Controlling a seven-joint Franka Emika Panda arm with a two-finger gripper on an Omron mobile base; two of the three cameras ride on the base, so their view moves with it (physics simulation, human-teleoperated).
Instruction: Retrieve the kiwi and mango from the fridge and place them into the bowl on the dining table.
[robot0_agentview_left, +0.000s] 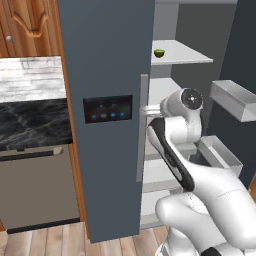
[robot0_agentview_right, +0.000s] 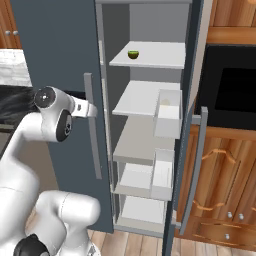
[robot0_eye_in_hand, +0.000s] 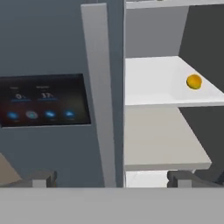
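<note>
Right base view: the tall dark slate-grey fridge (robot0_agentview_right: 60, 60) stands with its right-hand door swung open, baring light grey shelves and white door bins. The white Franka arm (robot0_agentview_right: 47, 125) reaches toward the opening, level with the long pale handle on the closed door. Neither fruit has been collected. The small kiwi (robot0_agentview_right: 133, 54), green on top and brown beneath, sits on the top shelf; the small smooth yellow-orange mango (robot0_eye_in_hand: 194, 82) lies on the white shelf below it, toward that shelf's right edge in the hand view. The gripper (robot0_eye_in_hand: 113, 178) hangs in front of the fridge with its two dark tips spread wide apart and nothing between them. By this evidence only the door-opening is done; both pickups and both deliveries to the bowl on the table remain.
</note>
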